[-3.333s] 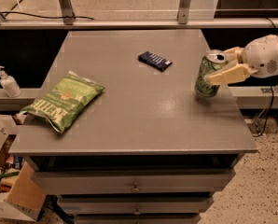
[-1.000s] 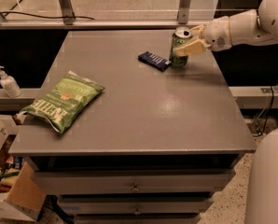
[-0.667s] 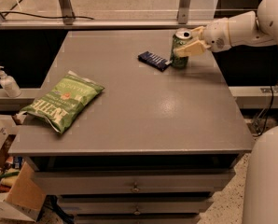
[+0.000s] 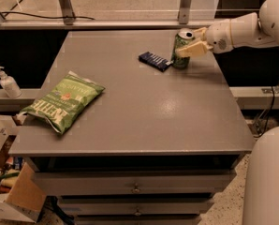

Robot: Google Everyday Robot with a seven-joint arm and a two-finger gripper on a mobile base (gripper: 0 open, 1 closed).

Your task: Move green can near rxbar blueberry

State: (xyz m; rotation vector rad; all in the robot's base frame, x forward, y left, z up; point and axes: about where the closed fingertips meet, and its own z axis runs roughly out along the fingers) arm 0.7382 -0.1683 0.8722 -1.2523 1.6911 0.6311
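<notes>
The green can (image 4: pixel 180 45) stands upright on the grey table (image 4: pixel 144 111) at the back right. Its left side is right next to the dark blue rxbar blueberry (image 4: pixel 154 61), which lies flat. My gripper (image 4: pixel 186 42) comes in from the right on a white arm (image 4: pixel 242 32). Its tan fingers (image 4: pixel 192 50) are opening around the can's right side.
A large green chip bag (image 4: pixel 62 102) lies at the table's front left. A soap bottle (image 4: pixel 7 83) stands on a ledge to the left. A cardboard box (image 4: pixel 13 196) sits on the floor at the lower left. Drawers (image 4: pixel 137 189) are under the tabletop. A metal rail (image 4: pixel 130 25) runs behind the table.
The gripper carried the green can from the table's right edge to the back, beside the rxbar. Over the last second almost nothing has moved.
</notes>
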